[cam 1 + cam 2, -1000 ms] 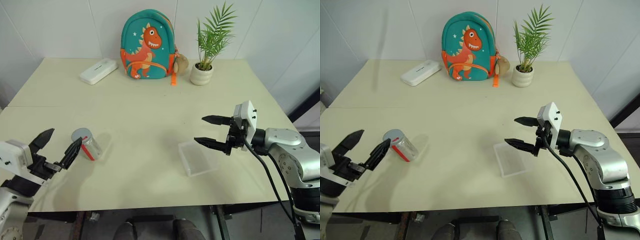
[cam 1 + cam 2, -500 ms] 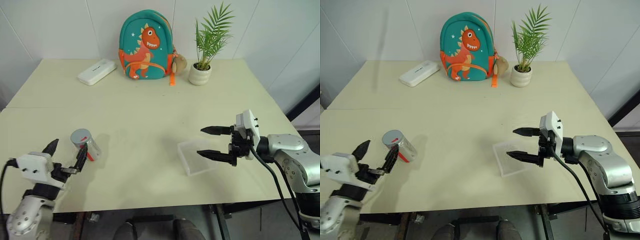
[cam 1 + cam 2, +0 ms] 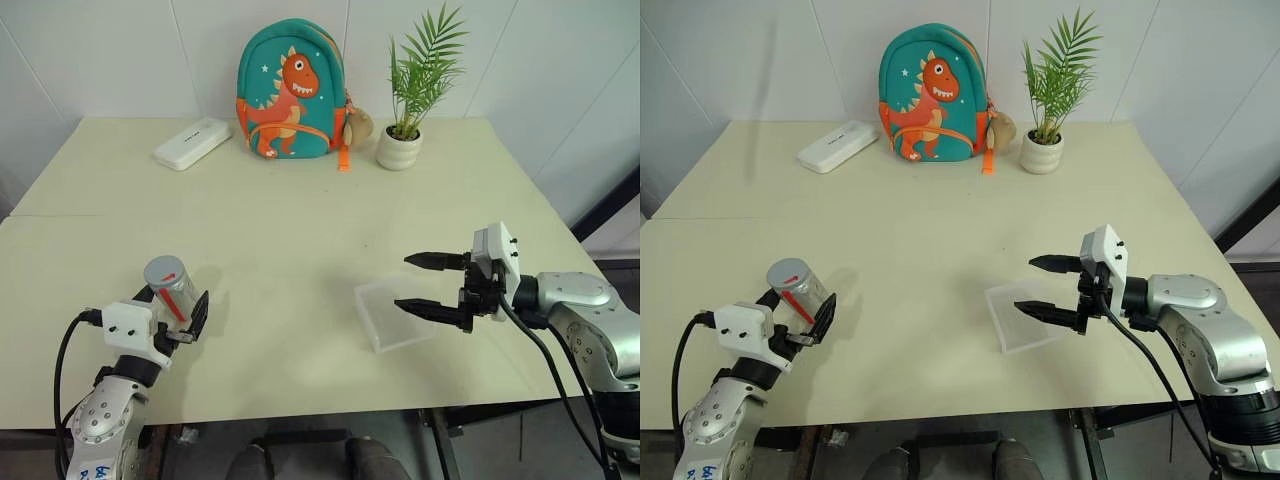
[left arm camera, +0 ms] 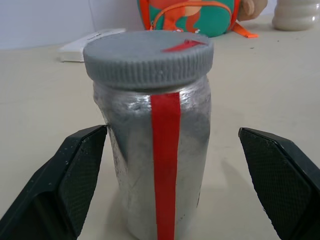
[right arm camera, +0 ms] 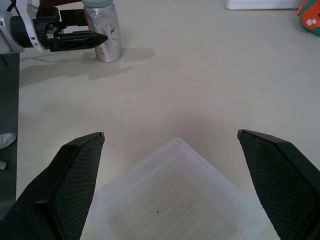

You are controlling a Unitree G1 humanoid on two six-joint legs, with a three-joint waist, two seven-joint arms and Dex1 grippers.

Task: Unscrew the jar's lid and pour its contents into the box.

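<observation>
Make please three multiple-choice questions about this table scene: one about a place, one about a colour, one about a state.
1. Where does the jar stand?
A. between the open fingers of the left gripper
B. inside the box
C. beside the plant pot

2. What colour is the stripe down the jar's body?
A. blue
B. red
C. green

3. In what state is the lid?
A. lying on the table
B. held by the right gripper
C. on the jar

Answers:
1. A: a black finger shows on each side of the jar, apart from it.
2. B: the left wrist view shows it red.
3. C: the grey cap sits on top; the right gripper hangs open over the box.
</observation>
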